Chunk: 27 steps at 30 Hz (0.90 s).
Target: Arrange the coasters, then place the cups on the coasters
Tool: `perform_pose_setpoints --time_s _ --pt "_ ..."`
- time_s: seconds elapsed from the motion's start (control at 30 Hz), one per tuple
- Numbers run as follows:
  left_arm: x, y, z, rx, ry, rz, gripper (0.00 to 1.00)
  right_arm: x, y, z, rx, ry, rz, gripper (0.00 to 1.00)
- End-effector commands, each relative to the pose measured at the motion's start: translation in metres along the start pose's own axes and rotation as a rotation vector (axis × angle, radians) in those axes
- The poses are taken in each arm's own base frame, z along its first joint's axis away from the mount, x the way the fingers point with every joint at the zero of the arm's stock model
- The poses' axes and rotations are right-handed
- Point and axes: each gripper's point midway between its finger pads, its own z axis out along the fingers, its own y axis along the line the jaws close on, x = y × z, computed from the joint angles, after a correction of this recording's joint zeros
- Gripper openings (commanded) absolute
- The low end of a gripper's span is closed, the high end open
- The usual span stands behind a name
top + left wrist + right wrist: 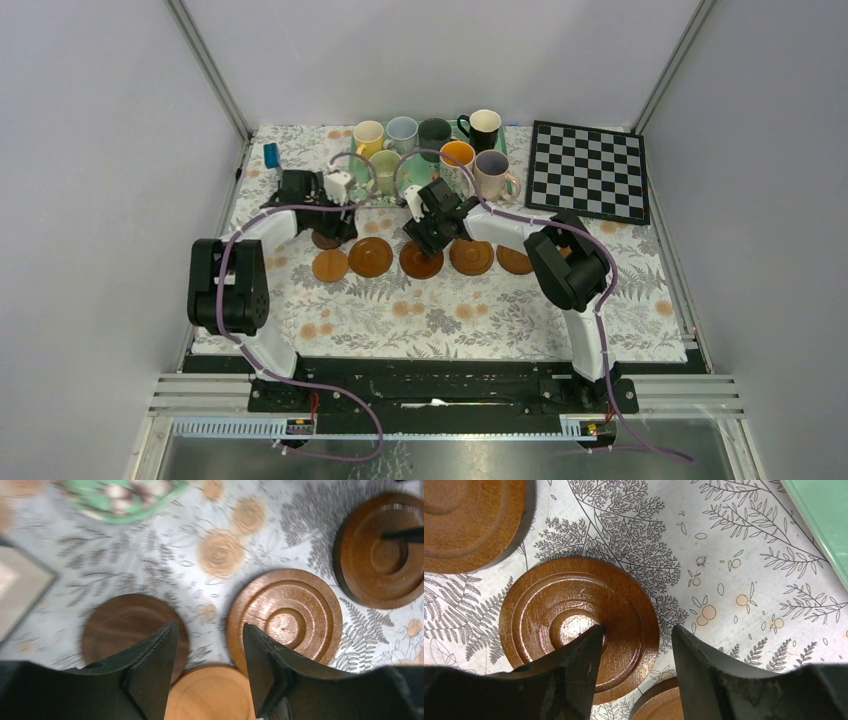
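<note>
Left pincer (336,228), top view: jaws part-way apart, nothing gripped, poised over the left end of the coaster row. Right pincer (424,238): likewise half open and empty, above the middle of the row. Round flat brown wooden coasters (371,257) laid in a line across the fern-print bench (450,320), with a darker one just behind the left end. Handled ceramic cups (402,131), seven counted, clustered at the far side, none on a coaster. Black-and-white checkerboard (588,172) to their right.

Left wrist view: black fingers (155,670) spread, only cloth and wood in the gap, no contact visible. Smooth orange-brown coaster (210,697) directly beneath, dark brown coaster (120,630) on one side, ringed mid-brown coaster (287,612) on the other. Close-packed; touching or not, cannot tell. Green floral tray (125,502) blurred at the far edge.

Right wrist view: gap open and empty. One fingertip (584,650) over the centre dish of a glossy ringed brown coaster (614,605); resting on it or just above, cannot tell.

Handling, judged only:
- Coasters likely light, rigid, thin and varnish-slick. Little to pinch while flat, so best nipped across the raised rim or nudged along the cloth.
- Cups likely heavier, glazed and brittle. Best taken by the wall at the lip, one finger inside, and set down gently.
</note>
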Motion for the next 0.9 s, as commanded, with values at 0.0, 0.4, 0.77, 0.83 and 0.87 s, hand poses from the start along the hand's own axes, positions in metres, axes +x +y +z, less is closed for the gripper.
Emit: perform_pose_setpoints --time_s 0.0,0.4,0.77,0.83,0.87 --pt "-0.059 0.021 -0.048 -0.057 -0.182 -0.024 0.56 -0.034 -0.01 -0.011 0.036 -0.073 0.039 0.62" --pt "-0.006 0.029 -0.081 0.218 0.006 0.35 0.8 -0.063 -0.003 -0.048 -0.018 -0.143 -0.017 0.69" --pt "0.015 0.045 -0.05 0.304 0.132 0.59 0.82 -0.048 -0.007 -0.079 -0.044 -0.136 0.004 0.72" --pt "0.018 0.049 -0.043 0.275 0.159 0.616 0.82 -0.044 -0.011 -0.082 -0.037 -0.131 0.016 0.73" --pt "0.02 0.052 -0.04 0.262 0.167 0.625 0.82 -0.044 -0.014 -0.083 -0.034 -0.131 0.02 0.73"
